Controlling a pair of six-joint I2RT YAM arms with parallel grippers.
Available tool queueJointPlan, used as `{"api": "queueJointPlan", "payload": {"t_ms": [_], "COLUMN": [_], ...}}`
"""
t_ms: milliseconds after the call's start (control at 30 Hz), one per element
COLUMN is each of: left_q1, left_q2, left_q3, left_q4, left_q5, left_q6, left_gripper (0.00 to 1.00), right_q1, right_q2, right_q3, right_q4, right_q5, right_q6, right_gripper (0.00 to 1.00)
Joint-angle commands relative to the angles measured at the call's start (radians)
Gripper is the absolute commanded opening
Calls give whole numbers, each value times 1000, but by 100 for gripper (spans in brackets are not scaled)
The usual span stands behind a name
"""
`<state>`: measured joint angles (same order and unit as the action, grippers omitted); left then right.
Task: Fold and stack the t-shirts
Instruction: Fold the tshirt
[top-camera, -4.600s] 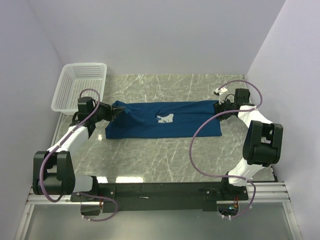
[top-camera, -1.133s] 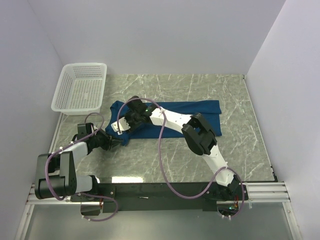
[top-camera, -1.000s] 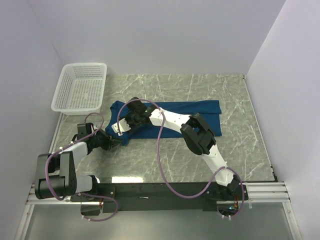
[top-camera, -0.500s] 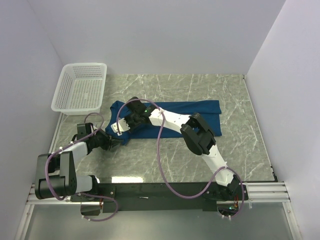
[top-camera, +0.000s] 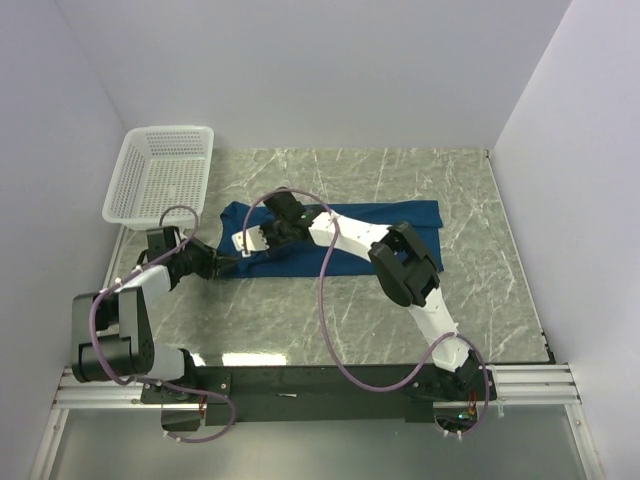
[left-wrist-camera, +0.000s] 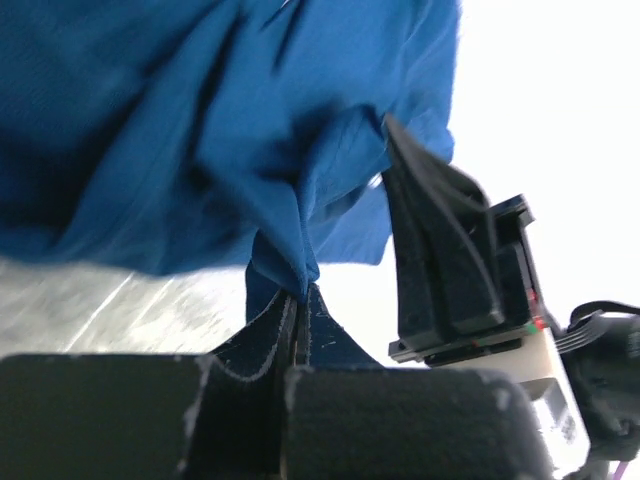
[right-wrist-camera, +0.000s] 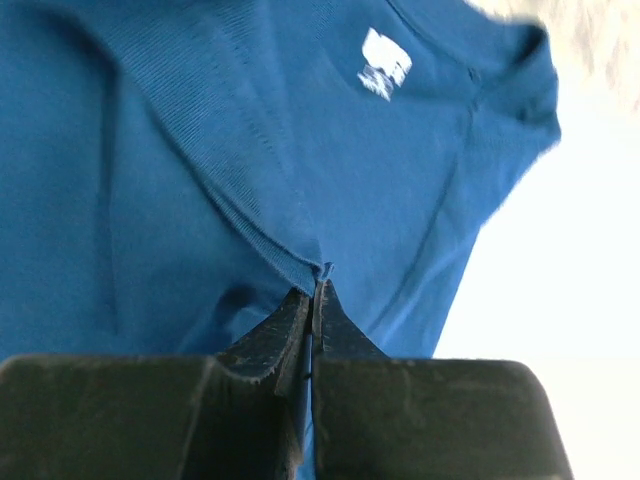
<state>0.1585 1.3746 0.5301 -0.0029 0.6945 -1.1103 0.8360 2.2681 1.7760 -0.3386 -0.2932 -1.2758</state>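
A dark navy-blue t-shirt (top-camera: 425, 218) lies as a long folded strip across the marble table. My left gripper (top-camera: 224, 265) is at its near-left corner. In the left wrist view it (left-wrist-camera: 297, 300) is shut on a pinched fold of the blue cloth (left-wrist-camera: 200, 120). My right arm reaches across the shirt, and my right gripper (top-camera: 258, 240) sits over the left end. In the right wrist view it (right-wrist-camera: 316, 290) is shut on the ribbed collar edge of the shirt (right-wrist-camera: 150, 150), below a small white label (right-wrist-camera: 385, 62). The chest print is hidden.
A white lattice basket (top-camera: 160, 175) stands at the back left, just beyond the shirt's left end. The right arm's black gripper body (left-wrist-camera: 450, 270) hangs close beside my left fingers. Bare marble table (top-camera: 330, 310) lies between the shirt and the arm bases.
The right gripper has moved far to the left and shut on the collar edge. The left gripper has moved slightly toward the bases, carrying its corner of the cloth with it.
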Motion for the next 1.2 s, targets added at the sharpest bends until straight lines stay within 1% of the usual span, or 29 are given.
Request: {"api": "queueJointPlan", "payload": {"t_ms": [0,167,367,567,733,1033,1133,1167], "left_q1": [6,6,6,7,7,4,6,4], "left_q2": [53,156,240,314,323,323,313,301], "left_q3": [82,183,266,320,323,323,317,312], "left_q4": [41,40,29,30,35,58,81,87], "left_q5": [-1,-7,-27,-17,-3,22,39,43], "left_q6": [-29,-40,-43,-43,-22,-8,-10,-10], "left_gripper": [0,0,0,1,1,12,23,32], "right_q1": [-17,-28,-35,-49,-57,-67,-71,-68], "right_q2": [-104,-130,-150,-154,-159,-177,-174,-173], "right_q3": [-27,-58,-92,-104,-118,-150,-151,-150], "right_q4": [67,119,159,173,181,210,220,220], "right_q5": [20,45,75,91,98,134,149,152], "right_q6": [76,142,180,210,225,266,291,297], "right_gripper": [0,0,0,0,0,0,0,0]}}
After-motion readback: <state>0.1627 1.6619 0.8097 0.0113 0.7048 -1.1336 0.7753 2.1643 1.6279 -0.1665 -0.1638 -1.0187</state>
